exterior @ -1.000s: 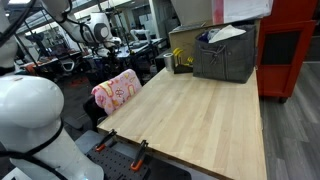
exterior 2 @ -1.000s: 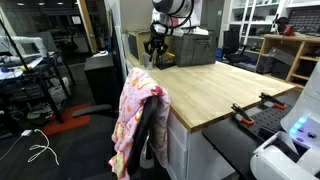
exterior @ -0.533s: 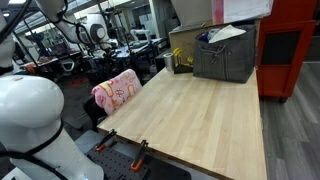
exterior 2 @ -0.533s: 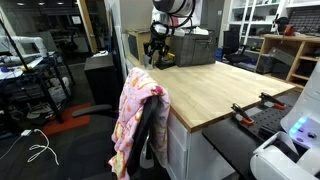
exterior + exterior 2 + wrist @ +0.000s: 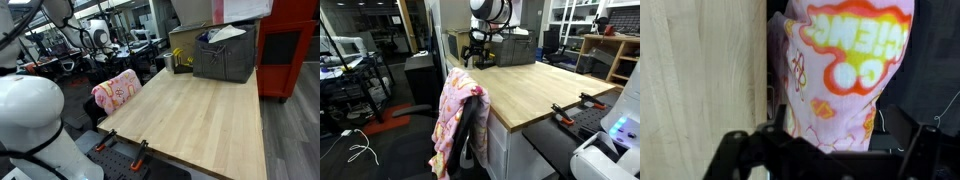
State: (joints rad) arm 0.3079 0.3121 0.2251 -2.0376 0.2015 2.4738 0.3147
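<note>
**Student:** What does the wrist view show?

**Instructor:** The claw [image 5: 825,140], seen from above, with its fingers [image 5: 740,150] spread wide and nothing between them. Below it lies a pink printed cloth [image 5: 845,60]. At the left is the edge of the wooden counter [image 5: 700,70].

**Student:** And where is the cloth in the room?

**Instructor:** It is draped over the back of a dark chair [image 5: 472,135], just beside the long edge of the counter [image 5: 525,90], and shows in both exterior views [image 5: 117,90] [image 5: 458,100]. The claw [image 5: 475,55] hangs above it and apart from it, beside the counter's long edge. A grey bin [image 5: 225,55] stands well apart from the cloth.

**Student:** What hazards does this arrangement suggest?

**Instructor:** There are probably three.
- **Hidden chair back:** the cloth covers a hard chair back, so a steep descent could drive a finger into it.
- **Counter edge:** the counter edge is close, so a small sideways error could knock a finger against the wood.
- **Loose cloth:** the cloth only hangs there, so a shallow pinch on one fold might drag it off the chair to the floor.
</note>
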